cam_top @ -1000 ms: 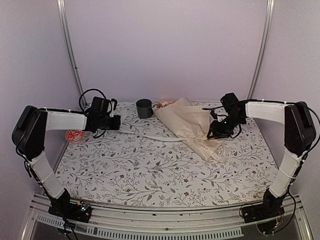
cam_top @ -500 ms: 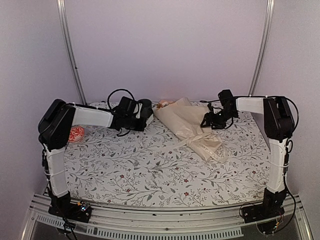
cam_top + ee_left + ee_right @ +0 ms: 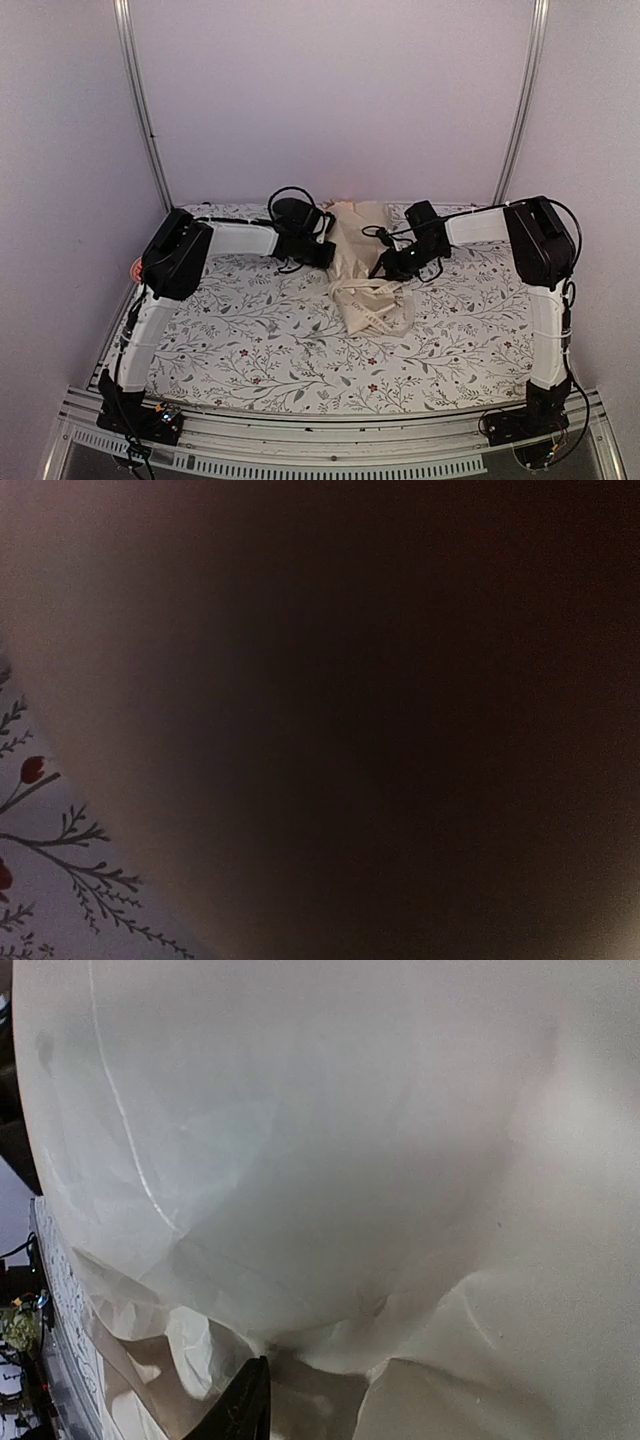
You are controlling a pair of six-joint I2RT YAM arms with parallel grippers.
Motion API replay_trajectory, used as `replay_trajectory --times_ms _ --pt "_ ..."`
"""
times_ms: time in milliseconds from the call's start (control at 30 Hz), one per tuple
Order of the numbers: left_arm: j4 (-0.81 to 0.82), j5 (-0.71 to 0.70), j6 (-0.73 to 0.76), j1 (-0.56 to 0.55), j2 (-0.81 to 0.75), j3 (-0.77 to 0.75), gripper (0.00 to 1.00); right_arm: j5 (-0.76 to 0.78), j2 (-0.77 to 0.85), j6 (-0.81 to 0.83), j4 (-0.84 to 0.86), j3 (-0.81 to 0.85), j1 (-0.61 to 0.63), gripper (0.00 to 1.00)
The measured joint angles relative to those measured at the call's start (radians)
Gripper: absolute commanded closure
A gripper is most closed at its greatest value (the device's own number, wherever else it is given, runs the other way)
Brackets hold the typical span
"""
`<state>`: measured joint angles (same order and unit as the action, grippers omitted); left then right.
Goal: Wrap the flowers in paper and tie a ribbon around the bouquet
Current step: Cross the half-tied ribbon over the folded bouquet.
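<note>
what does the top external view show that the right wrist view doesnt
Only top external: the left gripper and right gripper on either side of the whole cone-shaped cream paper bouquet. Only right wrist: close-up creases in that bouquet's wrapping, and one dark fingertip at the bottom edge. Both: the bouquet's cream wrapping and the floral-print tablecloth.

Pale lilac wall (image 3: pixel 330 100) beyond left gripper (image 3: pixel 323 255) and right gripper (image 3: pixel 386 269). Metal post (image 3: pixel 140 110) left of left gripper, second post (image 3: pixel 520 110) right of right gripper. Floral cloth (image 3: pixel 300 350) beneath both. Metal rail (image 3: pixel 330 455) nearer than both. Soft, even light.
</note>
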<state>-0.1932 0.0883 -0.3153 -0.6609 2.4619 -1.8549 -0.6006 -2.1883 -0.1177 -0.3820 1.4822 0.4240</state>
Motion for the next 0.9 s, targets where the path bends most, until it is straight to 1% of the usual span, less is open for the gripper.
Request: replay_trajectory --times_ms 100,200,300,400,567,733,767,900 --pt "0.052 -0.001 0.000 -0.007 -0.049 0.094 1.00 -0.026 0.045 -0.029 0.042 -0.083 0.055 0.61" --pt "0.107 0.002 -0.011 -0.027 -0.143 0.257 1.00 -0.039 0.101 -0.067 0.082 -0.178 0.105 0.60" --pt "0.149 0.002 -0.027 -0.060 -0.238 0.411 1.00 -0.037 0.173 -0.115 0.108 -0.284 0.141 0.55" --pt "0.178 0.002 -0.035 -0.090 -0.295 0.504 1.00 0.001 0.233 -0.155 0.095 -0.341 0.152 0.51" --pt "0.173 -0.013 -0.023 -0.097 -0.309 0.518 1.00 0.159 0.341 -0.192 0.011 -0.341 0.132 0.32" --pt "0.156 -0.037 -0.005 -0.085 -0.309 0.509 1.00 0.309 0.439 -0.210 -0.090 -0.290 0.126 0.29" --pt "0.154 -0.043 -0.001 -0.080 -0.309 0.509 1.00 0.319 0.445 -0.212 -0.096 -0.290 0.126 0.29" --pt "0.152 -0.055 0.010 -0.068 -0.309 0.509 1.00 0.438 0.484 -0.235 -0.188 -0.290 0.136 0.32"
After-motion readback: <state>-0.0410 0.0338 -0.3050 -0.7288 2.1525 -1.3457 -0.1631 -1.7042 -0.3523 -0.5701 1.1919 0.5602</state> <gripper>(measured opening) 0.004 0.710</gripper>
